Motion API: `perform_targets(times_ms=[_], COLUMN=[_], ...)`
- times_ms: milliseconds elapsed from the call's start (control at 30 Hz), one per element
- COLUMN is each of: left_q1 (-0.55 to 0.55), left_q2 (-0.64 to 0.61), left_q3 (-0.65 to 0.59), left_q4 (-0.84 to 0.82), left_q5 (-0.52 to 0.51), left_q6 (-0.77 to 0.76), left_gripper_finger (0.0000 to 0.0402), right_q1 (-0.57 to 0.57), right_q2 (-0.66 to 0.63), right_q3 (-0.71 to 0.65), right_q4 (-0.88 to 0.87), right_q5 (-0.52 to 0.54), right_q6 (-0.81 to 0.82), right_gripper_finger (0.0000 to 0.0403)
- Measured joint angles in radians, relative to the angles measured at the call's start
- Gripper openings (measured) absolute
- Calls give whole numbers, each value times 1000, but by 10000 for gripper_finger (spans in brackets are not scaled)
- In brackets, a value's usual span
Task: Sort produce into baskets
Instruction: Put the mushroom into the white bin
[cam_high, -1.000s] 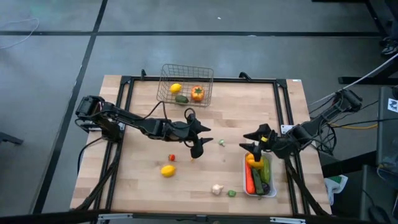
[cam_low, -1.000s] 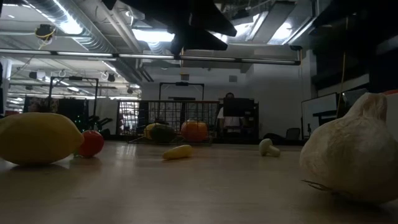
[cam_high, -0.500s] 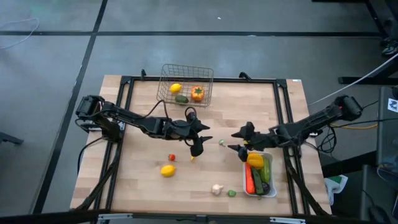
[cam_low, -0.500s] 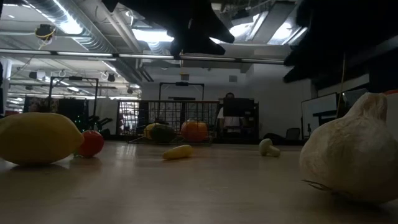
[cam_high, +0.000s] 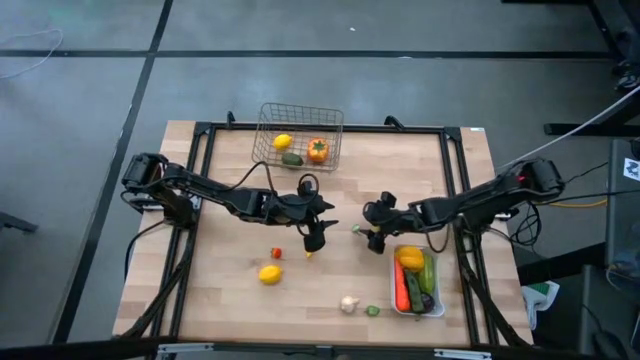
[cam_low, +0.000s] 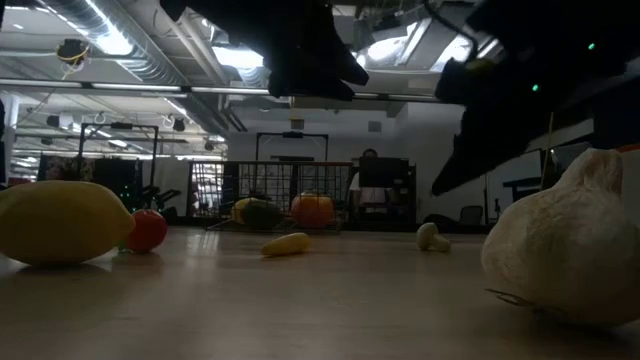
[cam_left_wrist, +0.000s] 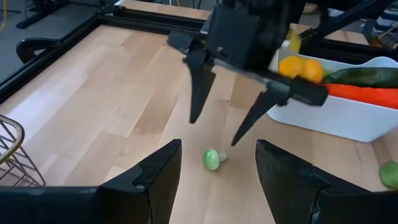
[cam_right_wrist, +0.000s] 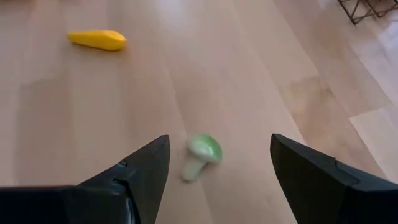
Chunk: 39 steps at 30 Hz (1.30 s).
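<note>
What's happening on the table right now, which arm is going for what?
The right gripper hangs open over a small green-capped piece lying mid-table, not touching it. The left gripper hovers open just beside it, holding nothing. The wire basket holds a lemon, a green piece and an orange one; the white tray holds several vegetables. A lemon, a small red piece, garlic and others lie loose.

A big yellow lemon (cam_low: 60, 222) lies on the table (cam_low: 300, 300) by a small red tomato (cam_low: 147, 230), a big white garlic (cam_low: 560, 255) sits close up, and the wire basket (cam_low: 280, 195) stands far back with fruit inside.
</note>
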Motion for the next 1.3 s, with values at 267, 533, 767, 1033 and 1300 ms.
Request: perform_targets(times_ms=[267, 533, 767, 1033, 1300], left_q1=[0, 0, 0, 0, 0], left_q2=[0, 0, 0, 0, 0], left_q3=[0, 0, 0, 0, 0], left_q4=[0, 0, 0, 0, 0], left_q5=[0, 0, 0, 0, 0], left_q6=[0, 0, -1, 0, 0], left_gripper_finger=[202, 202, 202, 202, 202], right_q1=[-3, -5, -5, -5, -5], right_q2=[89, 166, 199, 206, 206], right_q3=[0, 0, 0, 0, 0], right_q4=[73, 123, 121, 120, 120], right_q5=[0, 0, 0, 0, 0], right_q6=[-38, -38, -38, -39, -39], right_gripper_finger=[275, 275, 275, 259, 173])
